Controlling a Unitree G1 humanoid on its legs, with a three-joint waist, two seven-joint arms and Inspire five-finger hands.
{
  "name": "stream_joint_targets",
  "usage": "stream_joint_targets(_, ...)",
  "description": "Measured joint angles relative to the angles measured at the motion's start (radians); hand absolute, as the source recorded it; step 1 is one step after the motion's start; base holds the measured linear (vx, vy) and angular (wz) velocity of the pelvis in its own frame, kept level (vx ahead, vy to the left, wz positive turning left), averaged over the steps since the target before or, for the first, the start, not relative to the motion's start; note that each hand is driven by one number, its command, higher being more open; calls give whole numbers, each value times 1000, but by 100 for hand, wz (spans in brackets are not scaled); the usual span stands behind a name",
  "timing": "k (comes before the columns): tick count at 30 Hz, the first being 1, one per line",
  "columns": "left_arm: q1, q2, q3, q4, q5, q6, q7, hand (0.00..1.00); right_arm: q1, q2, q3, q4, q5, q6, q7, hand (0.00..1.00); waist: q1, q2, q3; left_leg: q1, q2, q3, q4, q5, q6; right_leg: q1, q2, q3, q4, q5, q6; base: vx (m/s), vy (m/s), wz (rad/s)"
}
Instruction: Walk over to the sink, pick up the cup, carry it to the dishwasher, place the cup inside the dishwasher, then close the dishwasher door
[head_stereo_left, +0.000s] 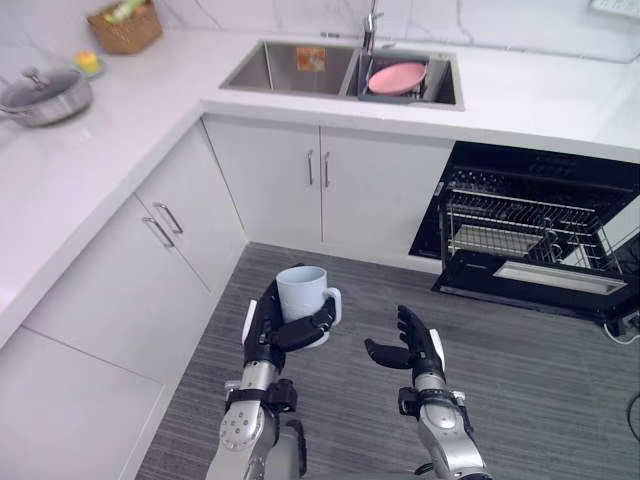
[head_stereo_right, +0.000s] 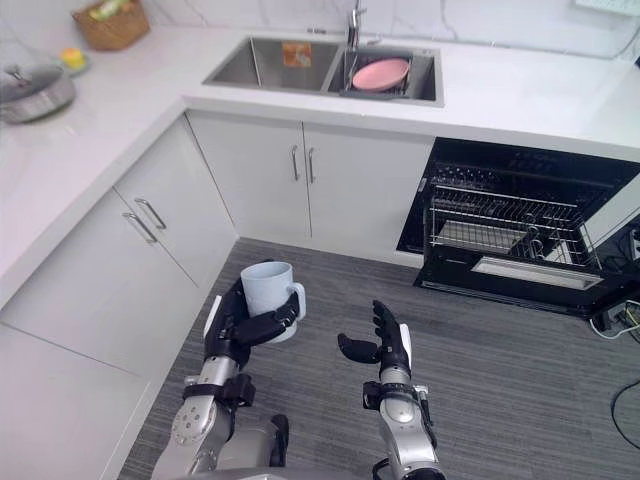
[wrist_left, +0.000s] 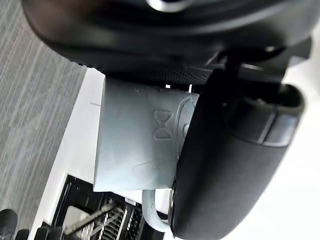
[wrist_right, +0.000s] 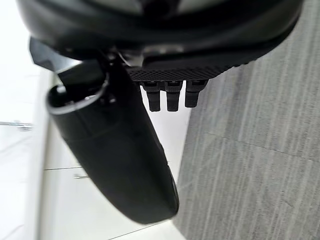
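Observation:
A pale blue cup (head_stereo_left: 302, 292) with a handle is held upright over the grey floor, my left hand (head_stereo_left: 266, 326) curled round its side. In the left wrist view the cup's wall (wrist_left: 135, 145) lies against the palm with the thumb (wrist_left: 225, 170) across it. My right hand (head_stereo_left: 418, 347) hovers beside it to the right, fingers straight and holding nothing. The dishwasher (head_stereo_left: 540, 230) stands open at the right under the counter, its door (head_stereo_left: 545, 285) folded down and wire racks (head_stereo_left: 515, 225) showing. The double sink (head_stereo_left: 340, 72) is set in the far counter.
A pink plate (head_stereo_left: 397, 77) rests in the sink's right basin below the tap (head_stereo_left: 370, 25). A lidded pan (head_stereo_left: 45, 95) and a wicker basket (head_stereo_left: 125, 25) stand on the left counter. White cabinets (head_stereo_left: 320, 185) line the corner. Grey floor (head_stereo_left: 480, 370) spreads ahead.

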Motion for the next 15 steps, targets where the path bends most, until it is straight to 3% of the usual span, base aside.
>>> stream_joint_targets(1,6,1,2,-2,0,0,4,30,1,2,0,-2,-1,0,2,90,0,1,-1,23,4,16,6,-28,5,-18,0,4,70,-1,14,326,192,-68)
stream_joint_targets(2,5,6,1,-6,1,0,4,30,1,5,0,-2,-1,-1,4,90,0,-2,1,55,6,38,-8,-48,10,-68,-2,0,194,-4,50,298,167,-71)
stream_joint_targets(3,1,21,-2,-11,7,1,4,30,-1,12,-1,-3,-3,0,6,90,-3,-16,3,102,-1,70,-29,-57,21,-169,-18,-8,406,22,118,295,159,-60)
stream_joint_targets(4,1,32,-5,-14,8,1,4,30,0,19,-1,-3,-7,0,7,90,-15,-23,1,138,-7,87,-51,-64,30,-227,-33,-23,542,31,131,349,134,-55)
stream_joint_targets(5,4,34,-5,-23,8,4,7,30,0,27,0,-6,-8,0,8,90,-31,-24,2,199,-10,106,-84,-69,37,-286,-42,-59,663,18,107,300,77,-40)
stream_joint_targets(7,5,32,-6,-59,8,4,10,30,6,44,3,-34,-8,1,8,90,-46,-24,2,283,-3,126,-147,-73,34,-353,-40,-131,714,-6,64,315,6,-38)
stream_joint_targets(9,4,25,-5,-111,8,0,11,30,6,48,18,-92,-8,1,9,90,-49,-23,1,334,20,162,-186,-85,12,-422,-34,-205,659,-30,20,298,-72,-49)
stream_joint_targets(11,-14,26,-3,-120,9,-14,12,30,-5,47,38,-141,-8,-8,10,90,-56,-19,-5,377,48,193,-208,-105,-23,-476,-13,-288,447,-25,-27,350,-140,-51)
stream_joint_targets(12,-19,26,-3,-118,9,-15,12,30,-8,46,40,-146,-8,-8,10,90,-57,-32,-13,384,52,199,-208,-109,-32,-477,-1,-291,368,7,-38,386,-184,-29)
stream_joint_targets(13,-22,35,-5,-109,9,-19,13,30,-4,48,44,-158,-8,-10,8,90,-64,-63,-27,397,31,194,-206,-131,-66,-465,4,-276,223,194,-98,411,-177,-17)
stream_joint_targets(14,-41,9,-14,-45,10,-15,14,30,-6,23,36,-154,-8,-11,5,90,-67,-3,-23,422,76,169,-203,-154,-84,-434,46,-295,234,172,-107,405,-165,-14)
stream_joint_targets(15,-42,-2,-20,-28,11,-10,12,30,1,12,34,-159,-8,-11,4,90,-68,13,-30,423,89,161,-199,-154,-84,-426,62,-301,222,162,-112,403,-143,-20)
